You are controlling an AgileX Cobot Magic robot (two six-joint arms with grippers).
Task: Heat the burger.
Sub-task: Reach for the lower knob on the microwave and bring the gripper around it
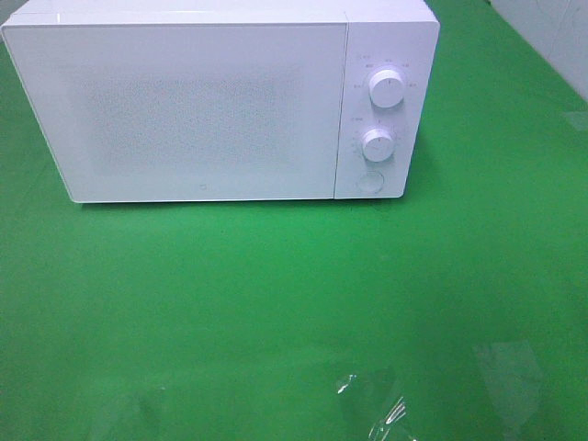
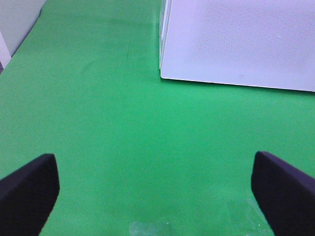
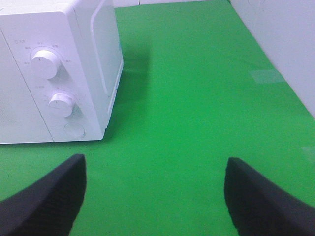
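Surface (image 1: 276, 322) of green cloth carries a white microwave (image 1: 220, 101), its door (image 1: 138, 138) shut. The burger shows in no view; whether it sits behind that door cannot be told. Judging by the shut door, loading looks done and setting the heat is the step in hand. That calls for the right arm, nearer the panel, to turn a knob (image 1: 378, 144) above the round button (image 1: 370, 182). Left fingers (image 2: 29, 187) and right fingers (image 3: 49, 196) are spread wide, holding nothing.
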